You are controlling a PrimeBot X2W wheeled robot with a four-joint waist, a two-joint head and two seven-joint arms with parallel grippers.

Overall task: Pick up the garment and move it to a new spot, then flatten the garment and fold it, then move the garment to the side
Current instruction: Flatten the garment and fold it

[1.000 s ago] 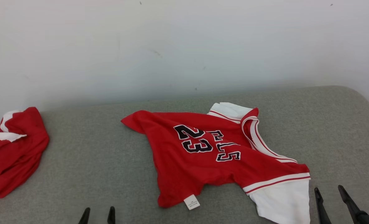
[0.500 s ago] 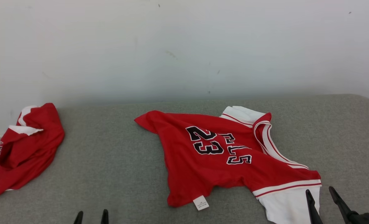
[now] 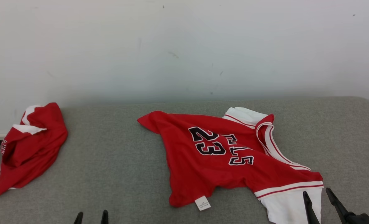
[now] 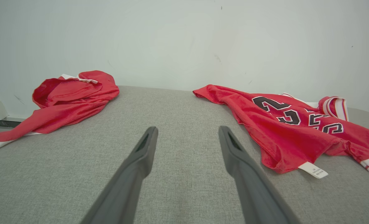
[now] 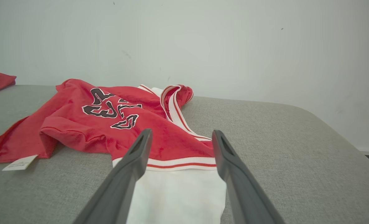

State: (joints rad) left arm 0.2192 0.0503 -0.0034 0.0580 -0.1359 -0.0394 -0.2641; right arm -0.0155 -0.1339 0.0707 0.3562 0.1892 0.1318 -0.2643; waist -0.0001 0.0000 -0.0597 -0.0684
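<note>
The garment [image 3: 221,161] is a red jersey with a black "23" and white trimmed sleeves, lying crumpled on the grey padded surface [image 3: 116,161]. It also lies to the right in the left wrist view, garment [image 4: 290,130], and straight ahead in the right wrist view, garment [image 5: 109,124]. My right gripper [image 3: 316,192] is open, its fingers straddling the jersey's white sleeve [image 5: 178,196] just above it. My left gripper [image 3: 91,214] is open over bare fabric, left of the jersey's hem and tag [image 4: 312,170]. Neither gripper [image 4: 187,129] [image 5: 182,133] holds anything.
A second red garment [image 3: 29,146] lies bunched at the surface's left end, partly hanging over the edge. A white wall [image 3: 184,46] rises right behind the surface. The surface's far right corner is rounded.
The camera has turned a little, so the whole picture has slid right. Against the jersey, my right gripper has come left and now stands over the white sleeve. The garments have not moved.
</note>
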